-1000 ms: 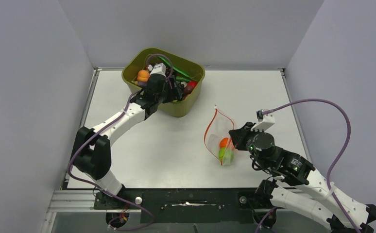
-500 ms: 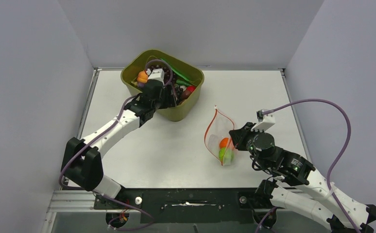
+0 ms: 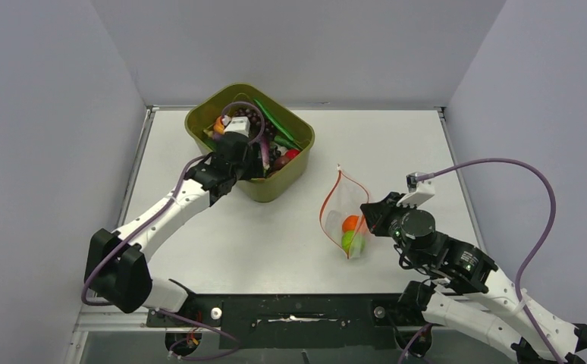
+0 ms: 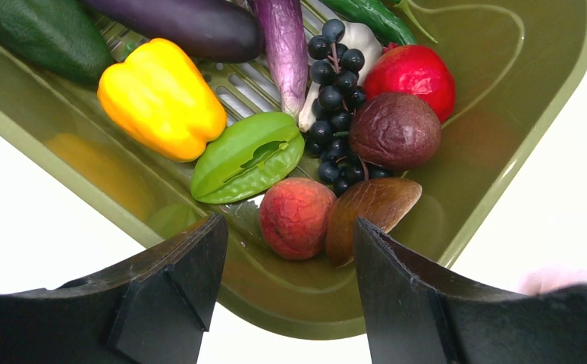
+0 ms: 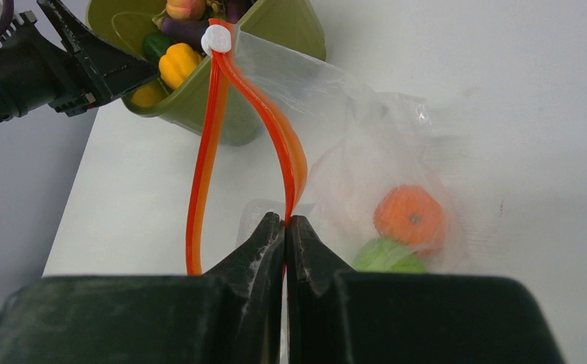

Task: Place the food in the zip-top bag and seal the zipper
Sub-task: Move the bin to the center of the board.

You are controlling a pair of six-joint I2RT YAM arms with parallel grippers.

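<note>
The clear zip-top bag (image 3: 340,206) lies at centre right with its mouth open, an orange fruit (image 3: 349,223) and a green fruit (image 3: 353,243) inside. My right gripper (image 3: 368,212) is shut on the red-orange zipper strip (image 5: 279,140), holding one side of the mouth up. My left gripper (image 3: 254,158) is open and empty over the near rim of the olive tub (image 3: 275,188). In the left wrist view, the gripper (image 4: 287,235) faces a red fruit (image 4: 296,218), a brown fruit (image 4: 370,216), grapes (image 4: 334,98), a yellow pepper (image 4: 161,98), a green pod (image 4: 246,155) and eggplants (image 4: 192,26).
A white slider (image 5: 216,38) sits at the far end of the zipper. The tub stands at the back left, close to the bag's far end. Grey walls close in the table on three sides. The right arm's purple cable (image 3: 503,163) loops above the table.
My left arm has drawn back toward the near left, and the tub has shifted slightly the same way. The right gripper and the bag have stayed in place.
</note>
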